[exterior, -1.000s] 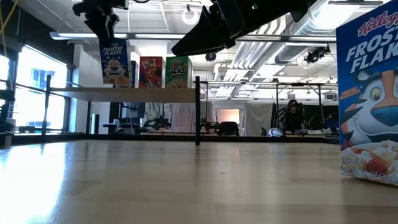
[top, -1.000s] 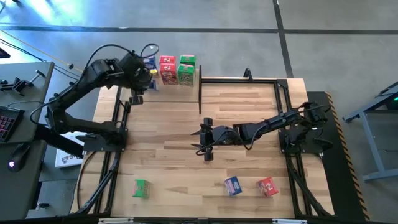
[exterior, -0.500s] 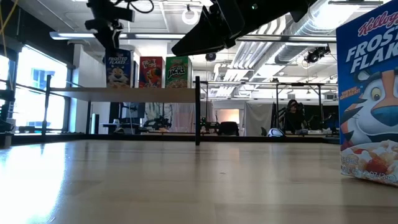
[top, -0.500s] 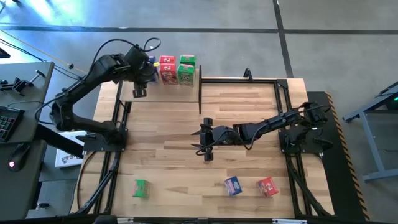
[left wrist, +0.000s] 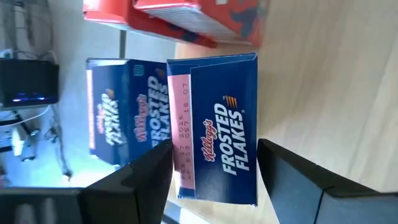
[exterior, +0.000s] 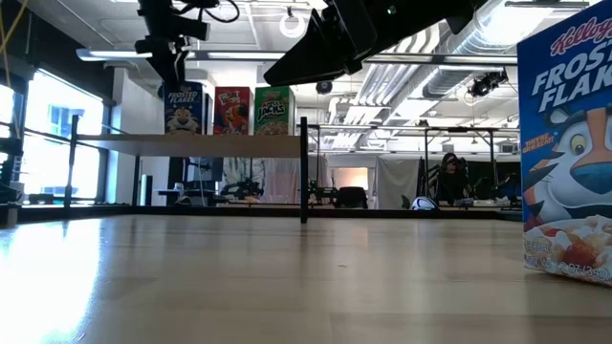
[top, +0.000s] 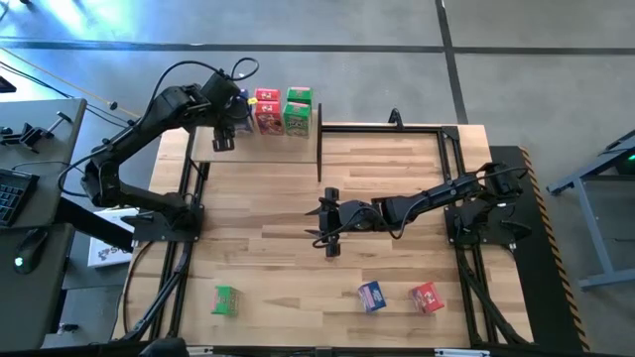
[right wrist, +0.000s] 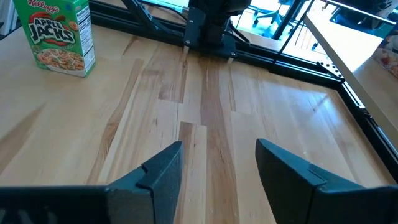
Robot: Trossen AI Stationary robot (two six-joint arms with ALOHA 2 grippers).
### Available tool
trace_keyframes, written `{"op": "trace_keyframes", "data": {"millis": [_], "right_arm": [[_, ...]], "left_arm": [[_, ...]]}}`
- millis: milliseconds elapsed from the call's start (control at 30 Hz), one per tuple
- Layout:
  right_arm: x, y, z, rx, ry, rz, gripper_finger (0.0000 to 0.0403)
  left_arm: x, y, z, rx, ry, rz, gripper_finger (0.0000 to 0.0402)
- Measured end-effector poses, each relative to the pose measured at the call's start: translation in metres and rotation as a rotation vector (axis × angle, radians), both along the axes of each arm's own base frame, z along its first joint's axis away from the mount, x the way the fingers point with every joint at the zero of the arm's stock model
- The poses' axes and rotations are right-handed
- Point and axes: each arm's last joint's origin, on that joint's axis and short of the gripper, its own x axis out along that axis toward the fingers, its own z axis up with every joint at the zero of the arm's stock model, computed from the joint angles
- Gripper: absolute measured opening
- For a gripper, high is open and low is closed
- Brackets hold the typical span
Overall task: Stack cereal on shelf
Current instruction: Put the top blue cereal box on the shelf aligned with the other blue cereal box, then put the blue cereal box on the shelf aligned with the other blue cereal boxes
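Observation:
My left gripper (top: 234, 109) is over the far-left wooden shelf (top: 260, 145) and is part open around a blue Frosted Flakes box (left wrist: 217, 130). In the low view the box (exterior: 184, 107) stands upright beside a red box (exterior: 232, 110) and a green box (exterior: 273, 110) on the shelf plank (exterior: 210, 144). A second blue box (left wrist: 124, 112) stands right beside it. My right gripper (right wrist: 217, 155) is open and empty above the table's middle (top: 314, 224). A green box (top: 226, 299), a blue box (top: 372, 296) and a red box (top: 428, 297) lie near the table's near edge. My left gripper has the blue box's top end (left wrist: 186, 155) between its two fingers, one on each narrow side. The fingers (left wrist: 283, 165) come from above, pointing down. The box stands upright, its bottom at the level of the shelf plank (exterior: 184, 132).
Thin black posts (exterior: 303, 172) carry the shelf. More red and green boxes (top: 282, 97) stand behind the front row. A black frame (top: 382, 127) runs along the table's far edge. The near blue box fills the low view's right side (exterior: 569, 153).
My left gripper has gone toward the table's far edge and a little right, toward the red boxes, and down. The blue box it carried has gone farther back over the shelf, staying upright.

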Motion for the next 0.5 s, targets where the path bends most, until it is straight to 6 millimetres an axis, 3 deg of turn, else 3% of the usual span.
{"op": "trace_keyframes", "data": {"millis": [500], "right_arm": [[0.0045, 0.0007, -0.0071, -0.003, -0.002, 0.001, 0.0189]], "left_arm": [[-0.0040, -0.0010, 0.0082, 0.100, 0.008, 0.019, 0.0223]]}}
